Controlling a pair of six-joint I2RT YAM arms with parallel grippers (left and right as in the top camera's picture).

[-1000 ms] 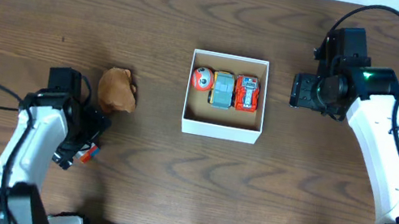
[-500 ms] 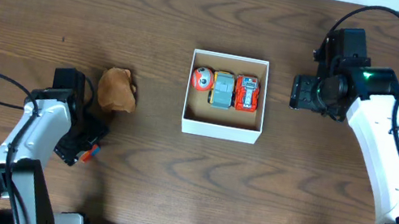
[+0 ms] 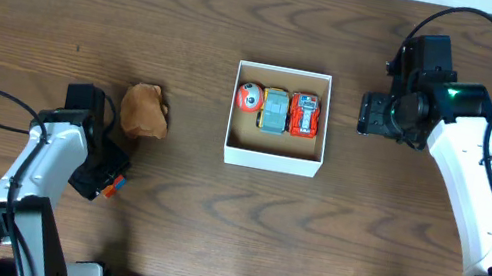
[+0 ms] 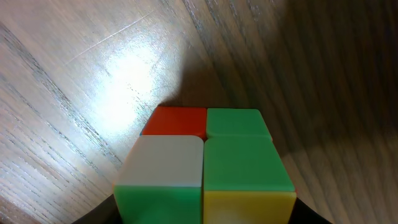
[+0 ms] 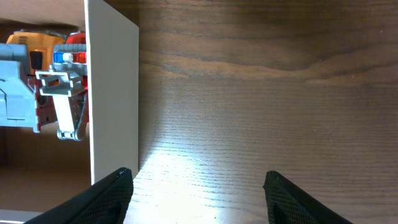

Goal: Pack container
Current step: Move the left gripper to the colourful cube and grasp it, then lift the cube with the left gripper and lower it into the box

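Overhead, your left gripper (image 3: 104, 173) had settled lower and closer over the small colour cube (image 3: 117, 183) at the near left of the table than a second before. Its jaws had been drawing in from their widest. The cube had barely shifted. The container (image 3: 272, 160) sat in the middle of the table, well apart from the cube. It held a round orange-and-white toy (image 3: 249, 97), a grey-blue car (image 3: 274, 111) and a red car (image 3: 304, 115) in a row along its far side, with the near half bare. A crumpled brown lump (image 3: 144, 110) lay between the cube and the container, nearer the cube. Your right gripper (image 3: 366, 110) had not moved and waited just right of the container.

Left wrist view showed the cube (image 4: 205, 165) filling the near part of the frame, its red, green, white and yellow faces up, resting on the wood. Only dark slivers showed at the bottom corners, so you could not tell whether the jaws had met its sides yet.

Right wrist view showed both fingers of the right gripper (image 5: 199, 196) spread wide with bare table between them, and the container's white wall (image 5: 112, 93) just to their left.

Judging from this, you were mid-pick on the cube. Confirm the grip before lifting, and carry it clear of the brown lump to the bare near half.
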